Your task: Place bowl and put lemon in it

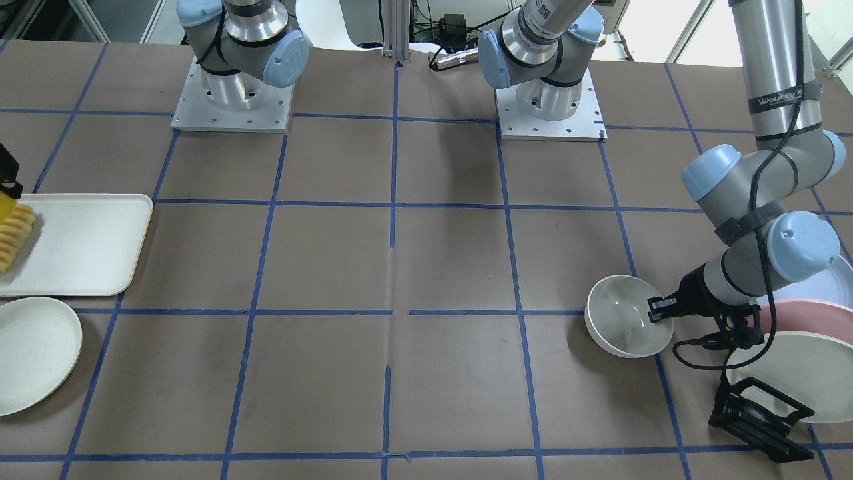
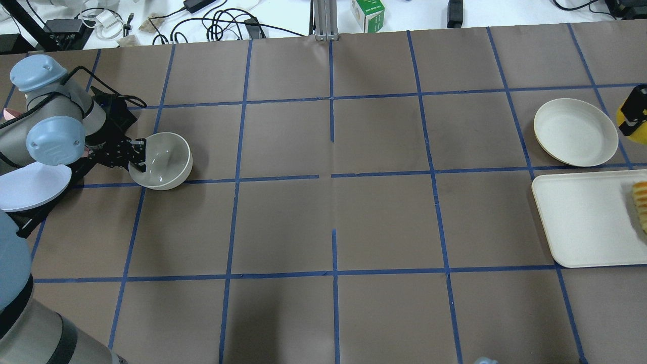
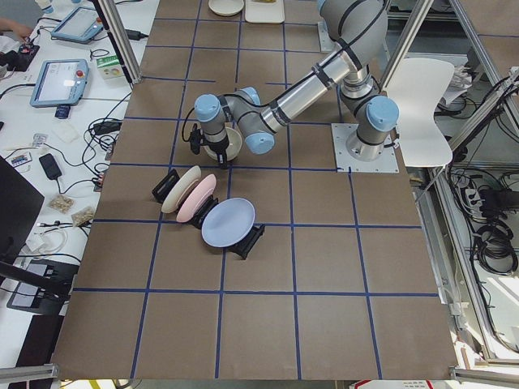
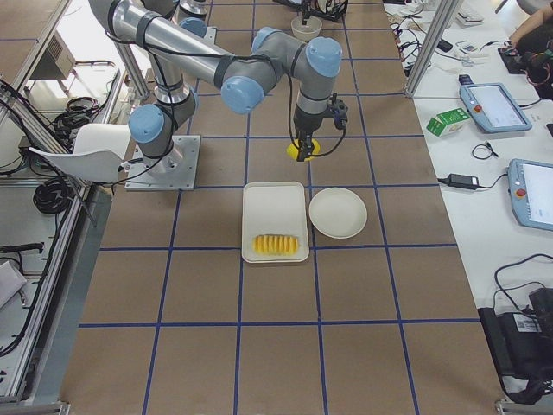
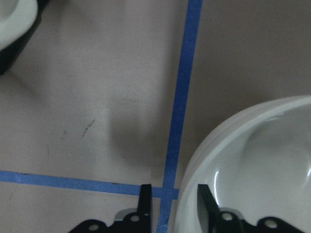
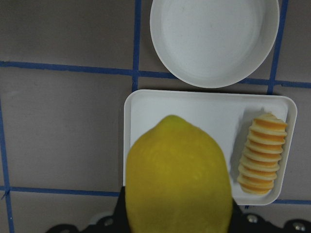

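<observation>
The off-white bowl (image 1: 623,319) is upright at the table's left end, with my left gripper (image 1: 658,311) closing on its rim. In the overhead view the bowl (image 2: 167,161) stands on the table at the left gripper (image 2: 137,154) beside the plate rack. In the left wrist view the two fingers (image 5: 144,200) straddle the bowl's rim (image 5: 262,160). My right gripper (image 2: 634,108) is shut on the yellow lemon (image 6: 177,174) and holds it above the tray. The lemon shows at the frame edge in the overhead view (image 2: 631,132) and in the front view (image 1: 9,203).
A cream tray (image 2: 581,217) holds sliced yellow-orange food (image 6: 262,153). A shallow cream plate (image 2: 573,131) lies next to it. A black rack with upright pastel plates (image 1: 800,360) stands close behind the left gripper.
</observation>
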